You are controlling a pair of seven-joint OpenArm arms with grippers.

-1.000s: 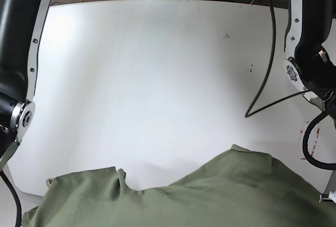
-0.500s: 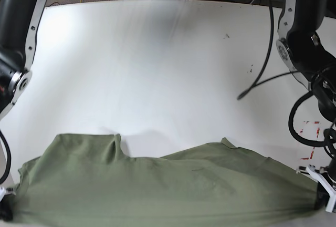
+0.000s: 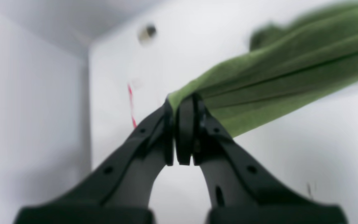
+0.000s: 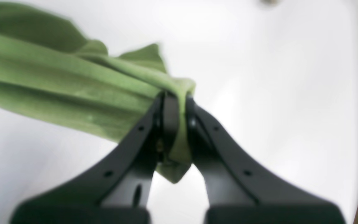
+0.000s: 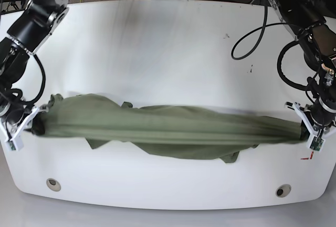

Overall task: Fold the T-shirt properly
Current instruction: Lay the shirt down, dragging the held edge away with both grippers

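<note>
The olive-green T-shirt (image 5: 168,130) is stretched taut as a long bunched band across the white table, running left to right in the base view. My left gripper (image 5: 305,131) is shut on the shirt's right end, its black fingers (image 3: 185,133) pinching the gathered fabric (image 3: 275,77). At the opposite end my right gripper (image 5: 35,124) is shut on the cloth, and a fold of T-shirt (image 4: 179,124) hangs between its fingers (image 4: 166,121). Loose flaps droop from the band's underside near the middle.
The white table (image 5: 168,53) spreads wide behind the shirt. Two round holes (image 5: 52,183) sit near the front edge. Red marks (image 5: 306,156) lie at the right front. Black cables (image 5: 257,22) loop over the far right corner.
The shirt, earlier a broad sheet close to the camera, now stretches as a narrow taut band over the table's middle. Both arms have moved farther out over the table, their grippers now in view.
</note>
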